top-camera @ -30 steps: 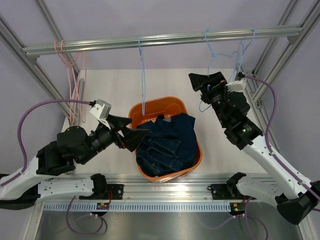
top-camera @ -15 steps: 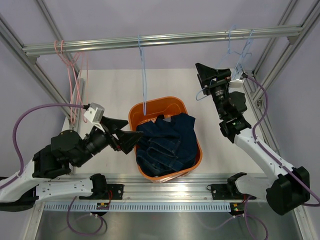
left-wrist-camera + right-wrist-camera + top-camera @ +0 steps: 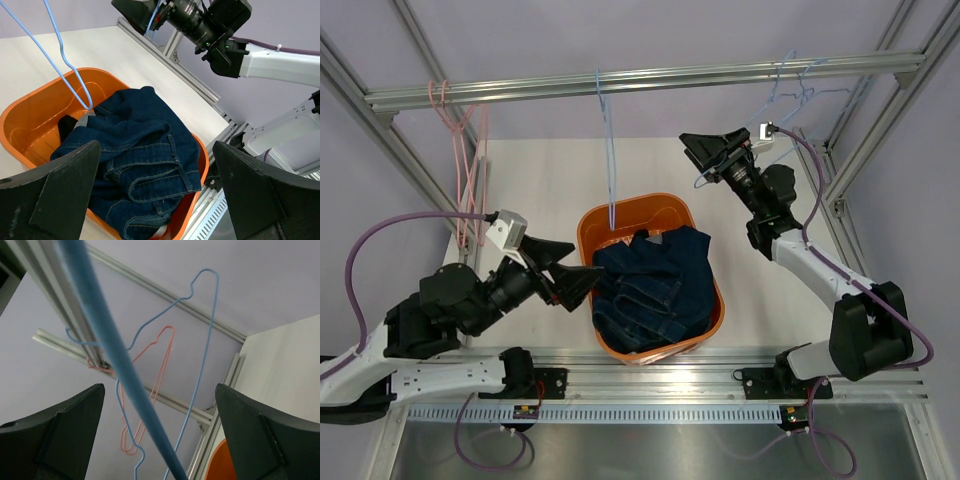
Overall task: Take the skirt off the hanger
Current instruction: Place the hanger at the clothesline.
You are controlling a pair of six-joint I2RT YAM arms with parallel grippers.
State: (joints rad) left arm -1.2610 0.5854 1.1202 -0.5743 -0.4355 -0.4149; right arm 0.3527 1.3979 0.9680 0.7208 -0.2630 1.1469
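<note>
Under left pincer [image 3: 582, 262] and right pincer [image 3: 700, 157], table [image 3: 540, 170]: white top, bearing the basket.
Frame rail [image 3: 650, 76]: aluminium bar, above and beyond both pincers, carrying every hanger in view.
Basket [image 3: 620, 213]: orange plastic tub, directly ahead of the left pincer's fingertips; below the right pincer and well apart from it.
Jeans [image 3: 655, 285]: dark navy, heaped inside the basket, framed between the left pincer's fingers in its wrist view. Black cloth [image 3: 64, 129] tucked beside the heap, on the side toward the rail.
Left pincer: fingers spread wide apart, nothing between them, raised near the basket rim on its own side, clear of the cloth.
Right pincer: fingers spread wide apart, lifted high and tilted up toward the rail, clamped on nothing.
Middle blue hanger [image 3: 608, 150]: hung from the rail between the two pincers, lower end in the air above the basket.
Right blue hangers [image 3: 798, 82]: hooked on the rail just behind the right pincer. One blurred wire crosses the gap between that pincer's fingers in its wrist view; contact cannot be told.
Pink hangers [image 3: 468, 170]: bunch at the rail end beyond the left pincer, well apart from both pincers; cannot tell which one belongs to the task.
Skirt: not made out in any view; place cannot be told.
</note>
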